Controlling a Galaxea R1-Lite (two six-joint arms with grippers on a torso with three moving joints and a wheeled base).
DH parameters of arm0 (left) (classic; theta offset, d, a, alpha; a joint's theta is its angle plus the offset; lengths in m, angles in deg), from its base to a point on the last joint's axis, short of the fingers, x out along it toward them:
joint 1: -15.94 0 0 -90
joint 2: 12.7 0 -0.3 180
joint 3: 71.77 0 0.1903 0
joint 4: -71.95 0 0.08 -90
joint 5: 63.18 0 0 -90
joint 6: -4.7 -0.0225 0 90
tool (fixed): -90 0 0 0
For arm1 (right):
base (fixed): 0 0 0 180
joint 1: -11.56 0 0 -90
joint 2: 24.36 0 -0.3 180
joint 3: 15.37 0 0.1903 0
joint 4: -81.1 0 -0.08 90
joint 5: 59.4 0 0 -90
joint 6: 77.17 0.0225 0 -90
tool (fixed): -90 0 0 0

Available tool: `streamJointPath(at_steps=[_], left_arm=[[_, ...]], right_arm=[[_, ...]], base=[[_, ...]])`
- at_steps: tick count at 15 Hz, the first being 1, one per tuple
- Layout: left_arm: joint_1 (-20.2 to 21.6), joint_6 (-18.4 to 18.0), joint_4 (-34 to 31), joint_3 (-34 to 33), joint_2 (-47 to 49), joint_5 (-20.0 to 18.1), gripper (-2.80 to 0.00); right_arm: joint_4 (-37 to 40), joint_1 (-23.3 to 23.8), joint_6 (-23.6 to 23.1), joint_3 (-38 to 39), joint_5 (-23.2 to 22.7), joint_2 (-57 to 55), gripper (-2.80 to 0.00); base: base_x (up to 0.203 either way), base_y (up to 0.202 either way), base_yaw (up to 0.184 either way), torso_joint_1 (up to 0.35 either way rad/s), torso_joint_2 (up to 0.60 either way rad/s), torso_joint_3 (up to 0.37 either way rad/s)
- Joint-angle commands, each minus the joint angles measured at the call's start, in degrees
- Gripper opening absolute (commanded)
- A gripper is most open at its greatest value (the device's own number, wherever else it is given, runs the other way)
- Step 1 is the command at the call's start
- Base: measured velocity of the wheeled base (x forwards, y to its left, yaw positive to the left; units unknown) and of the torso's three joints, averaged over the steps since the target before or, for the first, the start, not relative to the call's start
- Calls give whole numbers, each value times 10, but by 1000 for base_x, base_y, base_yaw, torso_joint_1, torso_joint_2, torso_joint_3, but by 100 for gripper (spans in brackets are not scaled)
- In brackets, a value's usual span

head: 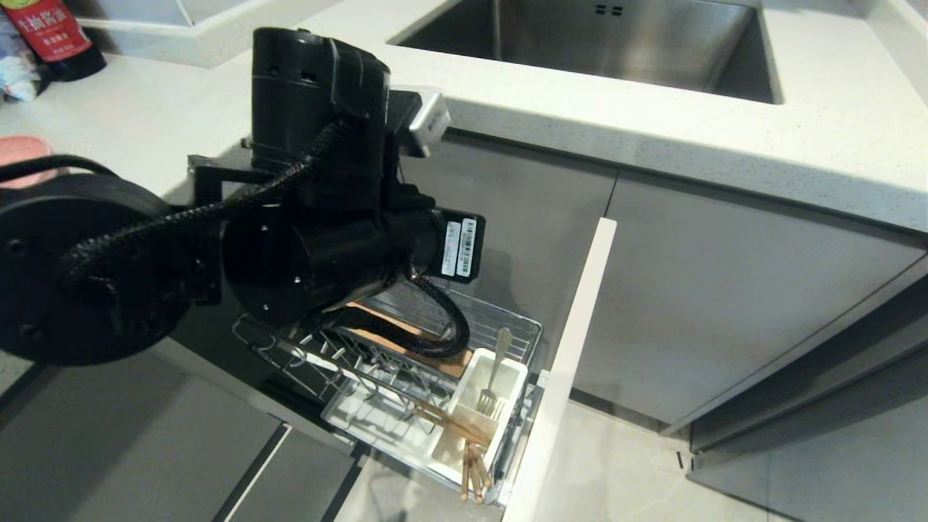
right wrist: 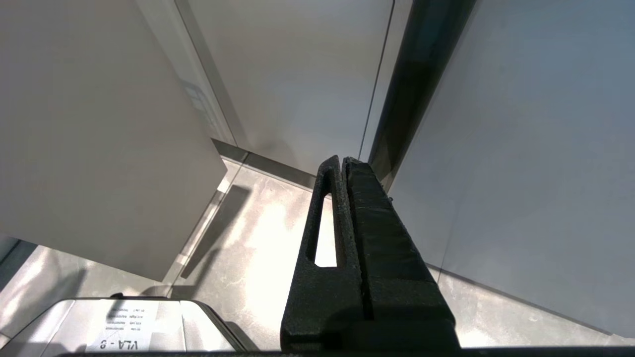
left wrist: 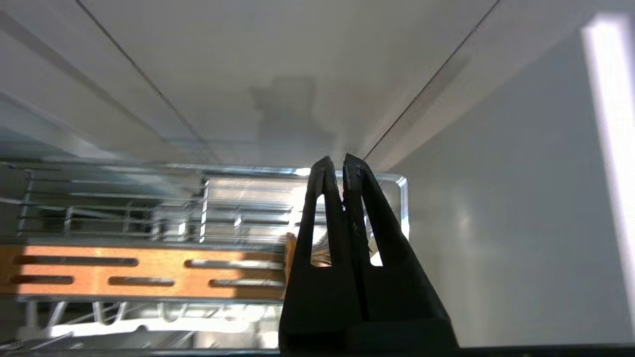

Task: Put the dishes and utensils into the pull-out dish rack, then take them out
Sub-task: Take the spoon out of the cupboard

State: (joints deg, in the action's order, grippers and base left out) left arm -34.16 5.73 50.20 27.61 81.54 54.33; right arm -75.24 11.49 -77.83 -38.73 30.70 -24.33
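Your left hand (left wrist: 333,166) is pinched fully closed with nothing between its fingers, and it hangs over the back part of the pulled-out rack (head: 290,348), tips aimed at the rear wire rail with the slotted wooden strip (left wrist: 149,272) just beside it. In the head view the arm's bulk hides the hand itself, so trust the wrist view for its pose. Outward from there, towards the front panel (head: 573,348), the white utensil box (head: 482,406) sits in the rack's front corner; a fork (head: 495,377) stands upright in it, and wooden chopsticks (head: 453,428) lie slanted across its near rim, their long axis running from the tray towards the box, with a further bunch of sticks (head: 473,475) poking out at the front end. No plate, bowl or spoon shows in the rack; a pink edge (head: 22,156) at the far left of the table may be the plate, but too little shows to be sure. So the chopsticks lie forward of your left hand, towards the panel, and you would need to open and close across their length. Your right hand (right wrist: 342,163) is shut and empty too, parked low over the floor beside the cabinet, well away; the left is plainly nearer.
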Motion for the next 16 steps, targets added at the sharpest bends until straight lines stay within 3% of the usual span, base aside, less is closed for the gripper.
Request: streamJointPath(at_steps=[1, 13, 16], left_arm=[[-2, 2, 0, 4, -14, 2, -280], [-3, 25, 10, 59, -142, 90, -280], [0, 38, 28, 77, -186, 95, -280]], right_arm=[[0, 0, 0, 0, 0, 0, -280], [0, 0, 0, 0, 0, 0, -280], [1, 0, 0, 0, 0, 0, -280]], base=[[0, 0, 0, 0, 0, 0], [0, 0, 0, 0, 0, 0], [0, 0, 0, 0, 0, 0]])
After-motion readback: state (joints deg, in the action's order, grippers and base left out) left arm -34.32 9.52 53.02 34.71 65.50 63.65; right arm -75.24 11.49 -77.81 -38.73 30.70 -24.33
